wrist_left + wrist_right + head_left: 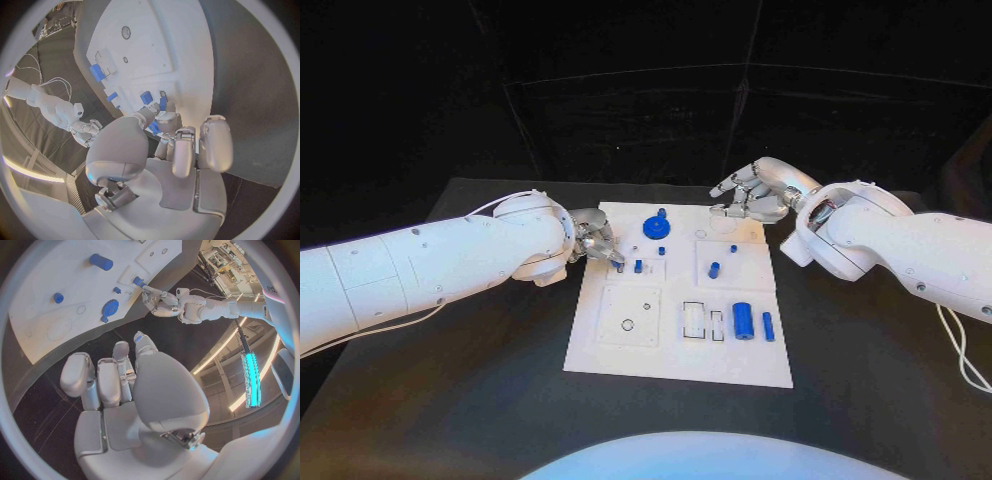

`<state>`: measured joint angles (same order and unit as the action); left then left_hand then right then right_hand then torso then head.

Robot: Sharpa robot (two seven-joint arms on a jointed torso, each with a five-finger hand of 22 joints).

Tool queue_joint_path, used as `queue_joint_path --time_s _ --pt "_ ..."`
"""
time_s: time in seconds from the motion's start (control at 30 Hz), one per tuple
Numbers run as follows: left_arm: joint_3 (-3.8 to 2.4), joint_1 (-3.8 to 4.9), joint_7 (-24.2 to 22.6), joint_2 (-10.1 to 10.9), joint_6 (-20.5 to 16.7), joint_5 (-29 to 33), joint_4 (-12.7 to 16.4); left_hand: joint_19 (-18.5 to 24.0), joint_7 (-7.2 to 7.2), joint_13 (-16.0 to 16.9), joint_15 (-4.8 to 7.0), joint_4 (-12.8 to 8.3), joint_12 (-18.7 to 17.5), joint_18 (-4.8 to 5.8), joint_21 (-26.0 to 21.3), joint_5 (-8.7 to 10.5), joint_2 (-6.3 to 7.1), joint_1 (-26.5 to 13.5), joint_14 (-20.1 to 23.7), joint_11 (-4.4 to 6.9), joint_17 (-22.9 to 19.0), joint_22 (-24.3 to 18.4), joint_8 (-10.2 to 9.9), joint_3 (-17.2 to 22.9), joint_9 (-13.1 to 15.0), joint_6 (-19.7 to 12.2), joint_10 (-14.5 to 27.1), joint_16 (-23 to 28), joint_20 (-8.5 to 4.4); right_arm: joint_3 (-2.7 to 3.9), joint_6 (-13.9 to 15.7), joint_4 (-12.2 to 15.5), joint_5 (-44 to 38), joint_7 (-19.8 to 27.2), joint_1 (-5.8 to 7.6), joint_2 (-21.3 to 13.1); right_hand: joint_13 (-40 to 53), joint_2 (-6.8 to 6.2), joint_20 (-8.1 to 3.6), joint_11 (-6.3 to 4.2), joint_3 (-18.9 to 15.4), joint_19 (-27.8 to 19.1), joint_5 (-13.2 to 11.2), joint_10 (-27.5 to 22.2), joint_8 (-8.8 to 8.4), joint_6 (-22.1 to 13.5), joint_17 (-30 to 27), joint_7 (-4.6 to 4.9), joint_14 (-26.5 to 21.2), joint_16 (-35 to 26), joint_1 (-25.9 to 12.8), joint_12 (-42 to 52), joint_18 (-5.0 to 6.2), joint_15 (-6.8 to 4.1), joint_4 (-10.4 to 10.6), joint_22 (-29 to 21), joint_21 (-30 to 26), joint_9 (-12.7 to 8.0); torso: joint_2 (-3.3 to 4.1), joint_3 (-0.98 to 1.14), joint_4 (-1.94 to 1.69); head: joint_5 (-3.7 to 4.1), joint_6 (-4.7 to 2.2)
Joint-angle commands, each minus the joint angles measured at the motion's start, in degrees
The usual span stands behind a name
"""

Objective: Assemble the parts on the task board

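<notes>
The white task board [635, 352] lies in the middle of the black table. My left hand [596, 240] hovers over the board's left edge and pinches a small blue part [619, 266] between thumb and finger, its tip just above the board. The left wrist view shows that hand [170, 145] with the blue part [162, 104] at its fingertips. My right hand [754, 192] hangs over the board's far right corner, fingers loosely bent and holding nothing. A round blue knob [655, 227] stands near the far edge. A thick blue cylinder [743, 321] and a thin one [769, 326] lie at the right.
Small blue pegs [714, 269] stand in the board's middle, with another [638, 266] beside my left fingertips. Outlined recesses [702, 321] sit in the near half. The right wrist view shows the board [44, 295] and my left hand [160, 301] across it. Bare black table [488, 400] surrounds the board.
</notes>
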<state>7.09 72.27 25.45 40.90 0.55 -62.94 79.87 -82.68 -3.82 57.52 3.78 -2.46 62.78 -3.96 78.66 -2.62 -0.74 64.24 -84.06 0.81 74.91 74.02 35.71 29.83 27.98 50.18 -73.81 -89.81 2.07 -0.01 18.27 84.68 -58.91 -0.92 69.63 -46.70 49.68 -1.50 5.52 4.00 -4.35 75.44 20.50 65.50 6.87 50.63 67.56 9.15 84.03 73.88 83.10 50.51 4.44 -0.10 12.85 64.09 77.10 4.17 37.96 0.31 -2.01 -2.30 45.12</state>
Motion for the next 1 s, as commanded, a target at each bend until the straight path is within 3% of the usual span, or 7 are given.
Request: queue_joint_path --time_s 0.03,1.0 --pt "-0.02 0.03 -0.08 -0.2 0.02 -0.77 -0.05 -0.37 0.2 -0.06 0.27 -5.07 0.03 0.35 0.32 -0.22 -0.46 0.24 -5.94 -0.12 15.09 -0.04 0.3 5.19 0.04 0.11 -0.39 -0.19 0.12 0.03 -0.32 0.04 0.08 0.49 0.1 0.07 -0.07 0.21 0.17 -0.08 -0.06 -0.4 -0.26 -0.35 0.22 -0.47 -0.06 -0.01 1.08 -0.22 0.21 -0.3 0.96 -0.47 -0.43 -0.06 -0.33 -0.04 0.0 0.0 0.0 0.03 -0.02" --pt "0.21 0.0 1.4 -0.79 4.26 -0.77 -0.16 -0.32 0.18 -0.31 0.26 -5.01 -0.19 0.32 0.22 -0.22 -0.27 -0.04 -5.94 -0.14 15.09 -0.15 0.44 5.69 0.08 0.04 -0.3 -0.19 0.12 0.03 -0.45 -0.1 0.08 0.54 0.09 0.28 -0.07 0.21 0.17 -0.08 -0.06 -0.4 -0.26 -0.35 0.22 -0.47 -0.06 -0.01 1.08 -0.22 0.21 -0.3 0.96 -0.47 -0.43 -0.06 -0.33 -0.04 -0.04 -0.02 -0.06 0.0 0.37"
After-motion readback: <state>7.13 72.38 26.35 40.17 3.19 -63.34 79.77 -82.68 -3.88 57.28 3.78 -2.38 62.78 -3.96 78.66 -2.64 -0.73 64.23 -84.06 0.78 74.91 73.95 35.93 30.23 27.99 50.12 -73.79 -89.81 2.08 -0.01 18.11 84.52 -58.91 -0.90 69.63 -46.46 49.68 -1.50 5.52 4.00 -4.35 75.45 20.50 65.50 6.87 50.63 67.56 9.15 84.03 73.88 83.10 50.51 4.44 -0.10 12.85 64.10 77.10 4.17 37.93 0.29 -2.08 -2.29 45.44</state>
